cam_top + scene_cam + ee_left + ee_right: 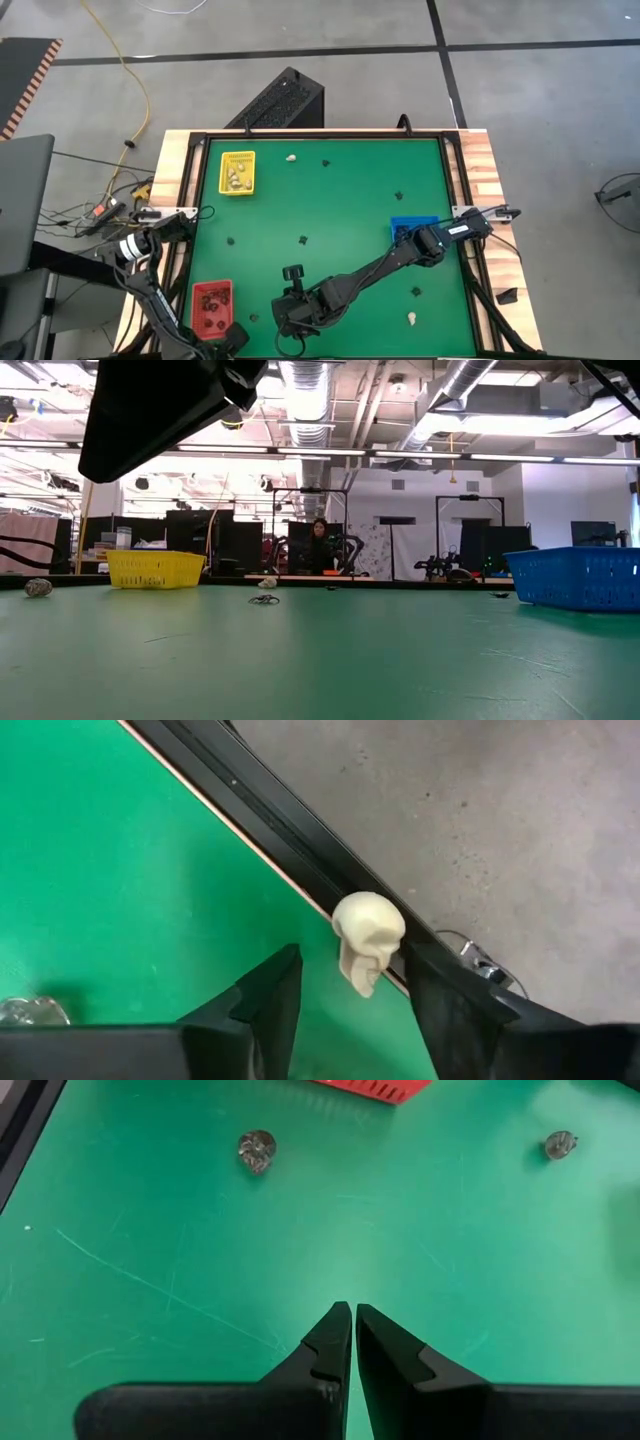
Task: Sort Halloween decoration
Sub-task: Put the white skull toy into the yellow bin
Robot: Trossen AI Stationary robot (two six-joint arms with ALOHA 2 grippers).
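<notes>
At the high view's lower left, the left gripper loosely brackets a cream skull; squeeze squarely before lifting toward the yellow tray. The right gripper is clenched, empty.

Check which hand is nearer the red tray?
Left. The left hand sits at the red tray's near corner; the right hand is farther along the table's front edge, shut.
</notes>
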